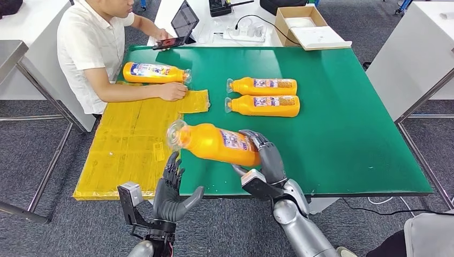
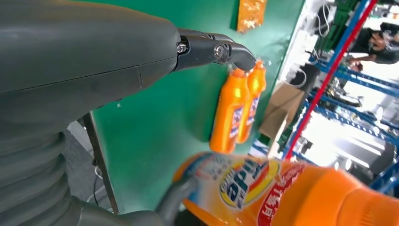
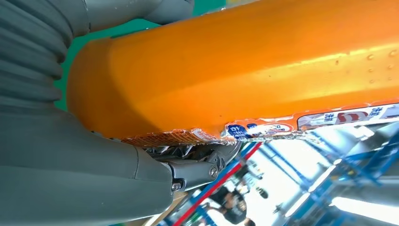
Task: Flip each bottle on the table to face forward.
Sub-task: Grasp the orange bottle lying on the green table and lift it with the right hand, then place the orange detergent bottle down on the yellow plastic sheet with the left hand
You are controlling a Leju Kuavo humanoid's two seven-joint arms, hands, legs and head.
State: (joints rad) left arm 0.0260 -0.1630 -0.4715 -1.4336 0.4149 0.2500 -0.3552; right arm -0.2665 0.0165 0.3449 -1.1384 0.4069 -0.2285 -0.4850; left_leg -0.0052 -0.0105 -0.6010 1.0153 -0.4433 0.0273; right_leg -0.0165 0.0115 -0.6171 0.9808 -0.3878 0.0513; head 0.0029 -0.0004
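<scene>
My right hand (image 1: 266,155) grips an orange bottle (image 1: 217,142) around its base end and holds it lifted above the green table (image 1: 342,107), clear cap pointing left. The same held bottle (image 3: 263,66) is pressed against my right hand (image 3: 94,155) up close. My left hand (image 1: 172,193) stays open with fingers spread, just below the bottle's neck at the table's front edge. Two more orange bottles (image 1: 262,85) (image 1: 263,105) lie side by side mid-table, caps to the left. A person's hand (image 1: 172,91) rests beside another bottle (image 1: 155,72) at the far left.
A yellow sheet (image 1: 128,144) covers the table's left part and hangs over its edge. A person in a white shirt (image 1: 91,48) sits at the far left corner. Behind the table are a tablet (image 1: 183,22), a power strip (image 1: 243,31) and a cardboard box (image 1: 305,24).
</scene>
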